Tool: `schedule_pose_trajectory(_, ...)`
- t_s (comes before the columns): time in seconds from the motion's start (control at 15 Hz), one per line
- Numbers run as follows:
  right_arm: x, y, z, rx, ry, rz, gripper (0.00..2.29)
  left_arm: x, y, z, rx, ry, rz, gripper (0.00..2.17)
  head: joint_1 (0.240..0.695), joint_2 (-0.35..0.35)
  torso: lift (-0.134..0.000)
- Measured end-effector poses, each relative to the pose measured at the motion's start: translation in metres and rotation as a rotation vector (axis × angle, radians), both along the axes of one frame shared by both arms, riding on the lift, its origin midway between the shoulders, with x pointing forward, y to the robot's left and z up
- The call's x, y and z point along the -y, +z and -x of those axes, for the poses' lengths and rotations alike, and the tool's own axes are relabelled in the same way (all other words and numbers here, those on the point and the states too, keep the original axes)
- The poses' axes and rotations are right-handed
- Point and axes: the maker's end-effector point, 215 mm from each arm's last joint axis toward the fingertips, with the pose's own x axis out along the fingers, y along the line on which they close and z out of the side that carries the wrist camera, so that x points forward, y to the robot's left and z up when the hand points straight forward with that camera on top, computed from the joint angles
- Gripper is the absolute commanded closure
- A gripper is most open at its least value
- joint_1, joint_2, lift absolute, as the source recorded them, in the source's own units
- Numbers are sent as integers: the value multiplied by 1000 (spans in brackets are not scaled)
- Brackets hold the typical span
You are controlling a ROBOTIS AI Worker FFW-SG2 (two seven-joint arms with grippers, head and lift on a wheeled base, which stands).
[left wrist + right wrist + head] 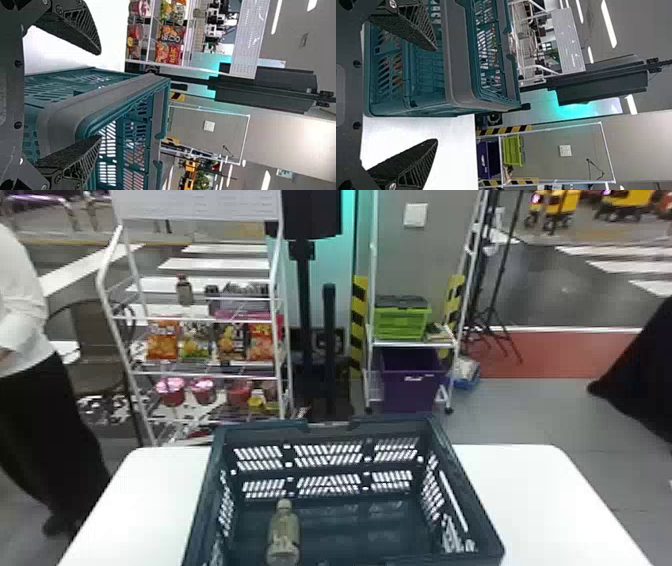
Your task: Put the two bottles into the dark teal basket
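Left gripper [99,95]: fingers apart, empty; aimed forward by near left corner of dark teal basket [462,475]. Right gripper [436,95]: likewise spread, empty; by near right corner. Handling, as judged: any bottle still to load wants upright carry, fingers well above rim, low release beside first. Bottle [283,537]: inside basket, left part; standing or leaning, cannot tell. Small bottle [185,292]: on white rack [104,290]; whether task's second, cannot tell.

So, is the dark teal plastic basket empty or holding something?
Not empty: the head view shows a greenish capped bottle inside the basket, nearer its left wall.
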Motion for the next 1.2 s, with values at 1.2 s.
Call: schedule_pose_trajectory(1.2, -4, -20, -1, -40, 1, -17, 63, -82, -67, 4, -152, 331, 1, 134, 499, 0, 0)
